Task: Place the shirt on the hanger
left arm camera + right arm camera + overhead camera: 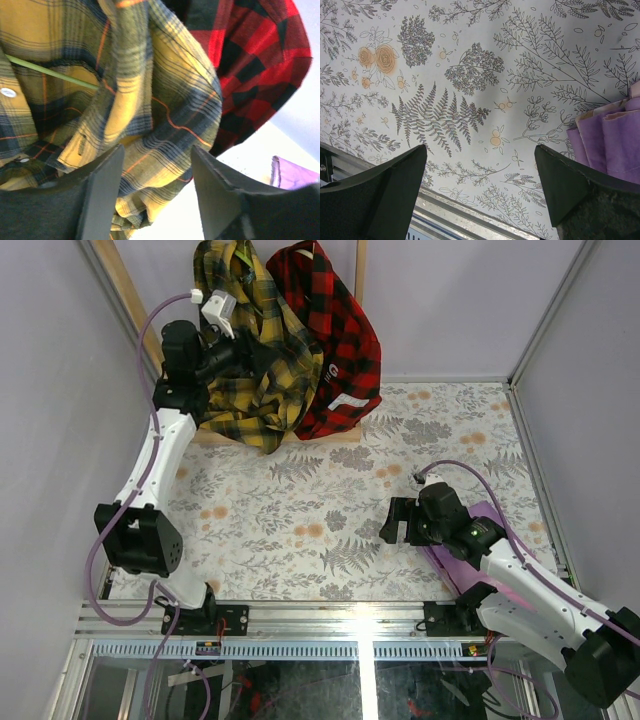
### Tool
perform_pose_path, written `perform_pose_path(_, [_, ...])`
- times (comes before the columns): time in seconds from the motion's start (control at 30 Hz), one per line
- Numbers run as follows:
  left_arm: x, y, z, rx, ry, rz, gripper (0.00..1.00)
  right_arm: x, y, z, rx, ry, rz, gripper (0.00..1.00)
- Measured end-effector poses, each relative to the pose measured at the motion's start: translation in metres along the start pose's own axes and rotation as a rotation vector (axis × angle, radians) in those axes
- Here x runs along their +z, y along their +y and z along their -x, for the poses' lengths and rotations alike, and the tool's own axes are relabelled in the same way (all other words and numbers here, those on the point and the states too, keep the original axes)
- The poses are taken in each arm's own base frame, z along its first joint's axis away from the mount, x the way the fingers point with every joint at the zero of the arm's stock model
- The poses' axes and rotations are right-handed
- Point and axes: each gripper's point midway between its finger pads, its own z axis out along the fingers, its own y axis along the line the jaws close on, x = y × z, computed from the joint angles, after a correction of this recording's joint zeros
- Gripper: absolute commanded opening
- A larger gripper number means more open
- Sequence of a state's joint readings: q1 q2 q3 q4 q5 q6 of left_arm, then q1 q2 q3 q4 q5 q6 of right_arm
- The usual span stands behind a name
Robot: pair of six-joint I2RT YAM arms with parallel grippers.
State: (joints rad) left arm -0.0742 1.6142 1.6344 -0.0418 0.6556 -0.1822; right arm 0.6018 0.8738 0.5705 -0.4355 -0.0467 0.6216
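Note:
The yellow and dark plaid shirt (262, 360) hangs bunched at the back left of the table. In the left wrist view its folds (165, 100) fill the left and middle of the frame, and a thin lime-green bar of the hanger (50, 72) crosses inside the cloth near a white button. My left gripper (250, 358) is raised against the shirt's front. Its jaws (157, 150) stand apart, with a hanging fold of the shirt seen in the gap and no clear pinch on it. My right gripper (398, 523) hovers low over the floral tablecloth, wide open (480, 147), with nothing between its fingers.
A red-and-black plaid shirt (335, 340) hangs right beside the yellow one (250, 65). Wooden rack posts (125, 285) rise behind them. A purple cloth (440, 562) lies under the right arm (615, 145). Grey walls close in the left, back and right sides.

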Motion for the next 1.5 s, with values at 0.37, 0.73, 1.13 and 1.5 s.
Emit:
perform_pose_path(0.37, [0.023, 0.019, 0.017, 0.018, -0.03, 0.014, 0.01, 0.0, 0.0, 0.0, 0.0, 0.0, 0.0, 0.96])
perform_pose_path(0.73, [0.022, 0.028, 0.075, -0.027, -0.148, -0.01, 0.0, 0.0, -0.001, -0.001, 0.0, 0.001, -0.001, 0.96])
perform_pose_path(1.13, [0.015, 0.021, 0.076, -0.045, -0.138, -0.136, 0.58, 0.002, -0.003, -0.005, 0.001, 0.01, -0.007, 0.97])
perform_pose_path(1.5, [-0.001, 0.043, 0.075, -0.036, -0.141, -0.127, 0.64, 0.002, -0.003, -0.005, 0.001, 0.011, -0.007, 0.97])
